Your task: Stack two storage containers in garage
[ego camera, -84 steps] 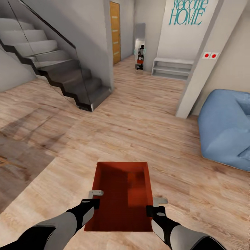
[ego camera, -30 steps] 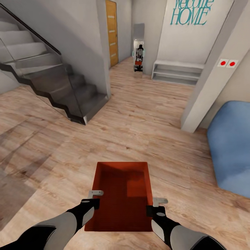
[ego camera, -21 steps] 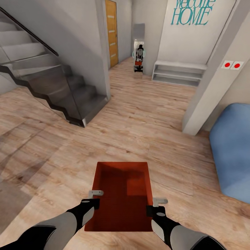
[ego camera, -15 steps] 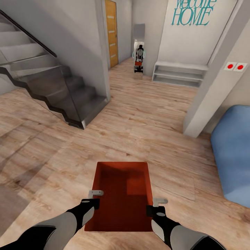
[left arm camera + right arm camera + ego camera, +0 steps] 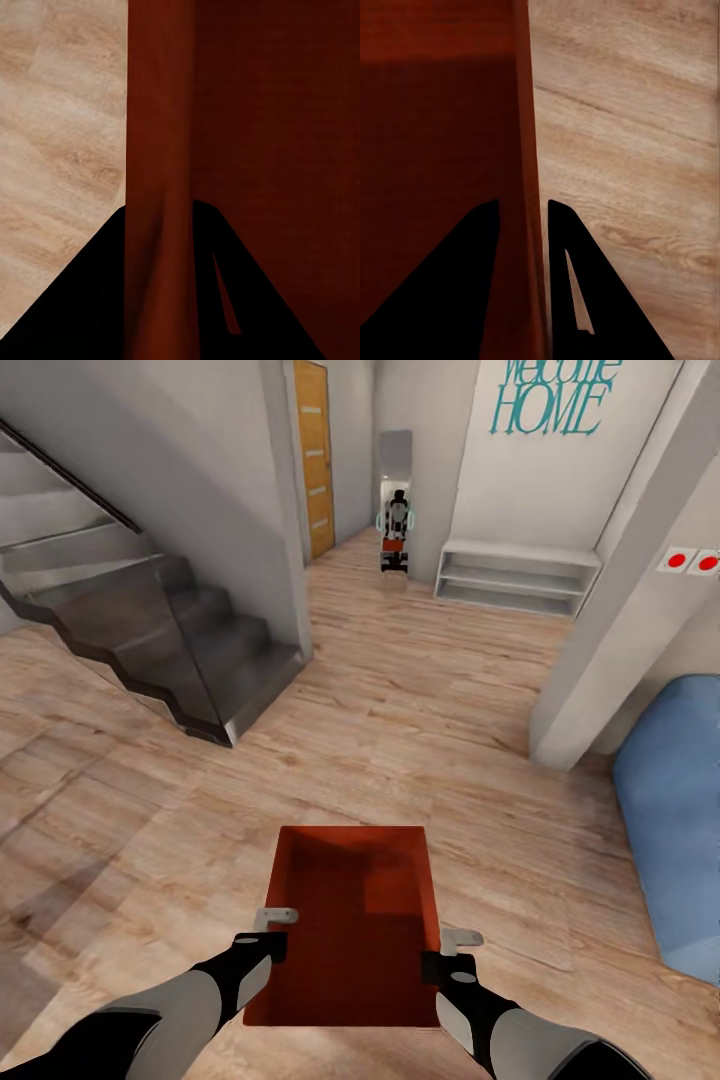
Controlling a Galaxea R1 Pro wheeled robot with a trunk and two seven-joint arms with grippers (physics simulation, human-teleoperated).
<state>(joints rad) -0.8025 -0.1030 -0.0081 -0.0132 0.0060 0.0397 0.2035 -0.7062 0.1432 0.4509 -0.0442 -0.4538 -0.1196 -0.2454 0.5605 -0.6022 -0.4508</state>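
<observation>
The robot is mid-carry. A red-orange storage container (image 5: 350,925) hangs above the wood floor (image 5: 420,740), held between the two arms: the left end effector (image 5: 268,930) is clamped on one side wall and the right end effector (image 5: 452,950) on the opposite wall. In each wrist view a dark finger sits on either side of the thin red wall (image 5: 161,225) (image 5: 526,187), so both are closed on the bin, which looks level and empty.

As a judgement, this is an early-to-middle stage: one bin is picked up but the setting is a wood-floored living area, not the garage, and no bin is set down or stacked. The rest of the drive, the placing, and the second bin appear to remain.

Ahead of the end effectors the pale plank floor runs into a hallway (image 5: 400,560). Beyond and to the left end effector's side is a dark staircase (image 5: 170,630); to the right end effector's side stand a white pillar (image 5: 610,610) and a blue sofa (image 5: 680,810). Far ahead are a wooden door (image 5: 313,460), a low white shelf (image 5: 515,575) and teal wall lettering (image 5: 545,395).
</observation>
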